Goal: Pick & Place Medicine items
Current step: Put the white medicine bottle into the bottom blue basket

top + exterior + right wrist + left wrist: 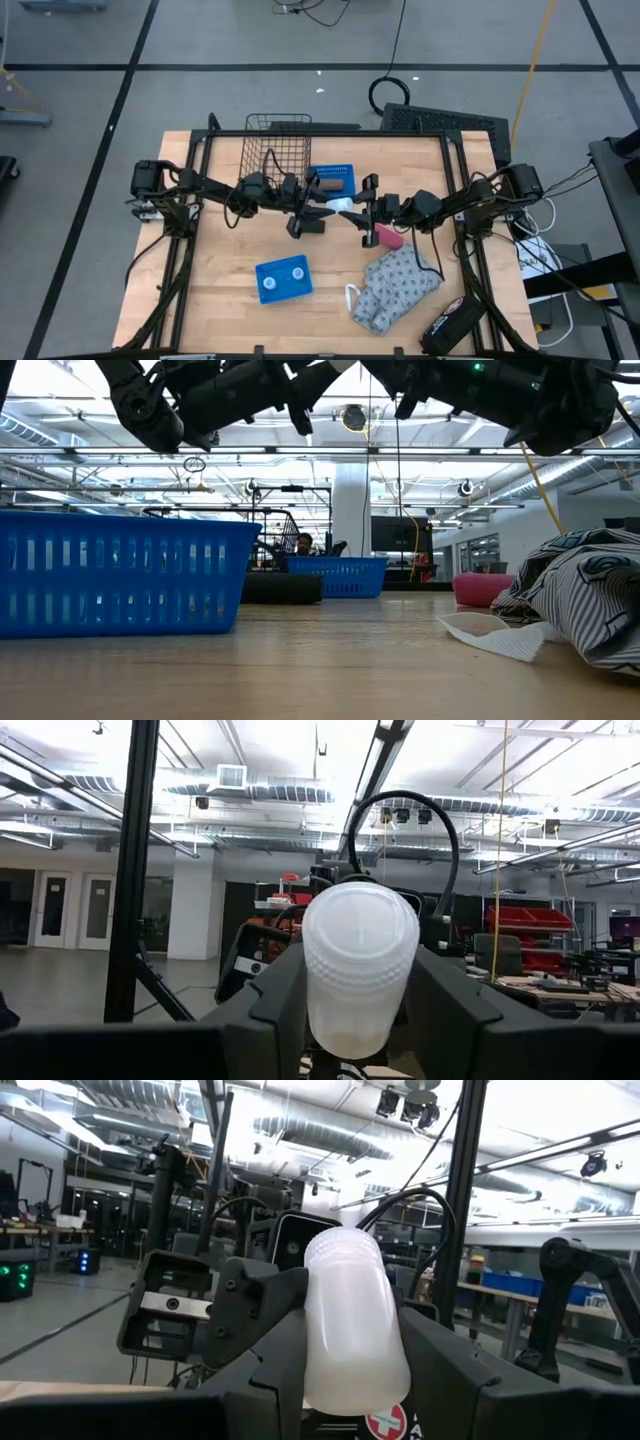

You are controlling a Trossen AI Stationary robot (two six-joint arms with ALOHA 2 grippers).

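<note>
Both grippers meet in mid-air over the table's middle, fingers pointing level at each other. My left gripper [318, 208] is shut on a white medicine bottle [352, 1325]. My right gripper [362, 212] is shut on the same white medicine bottle [358, 970]. From above, white [341, 205] shows between the two grippers; it is one bottle. Two more white caps [283, 276] sit in the near blue tray [262, 290]. My left gripper pinches the bottle's smooth body [320, 1370] between its two fingers [265, 1345]. The ribbed end [340, 1248] points away from the wrist and is between my right gripper's fingers. The fingers come level from the table's left, and the bottle is lifted clear. My right gripper pinches the bottle's ribbed end between its two fingers [275, 990]. The ribbed band [358, 975] and round end face [360, 920] point back between the fingers toward the wrist. They come level from the table's right, and the bottle is lifted clear.
A second blue basket [331, 180] and a wire basket [278, 150] stand at the far side. A pink block [386, 236] lies under my right arm. A patterned cloth [398, 285] and a black pouch [452, 322] lie near right. Bare wood [215, 250] spreads near left.
</note>
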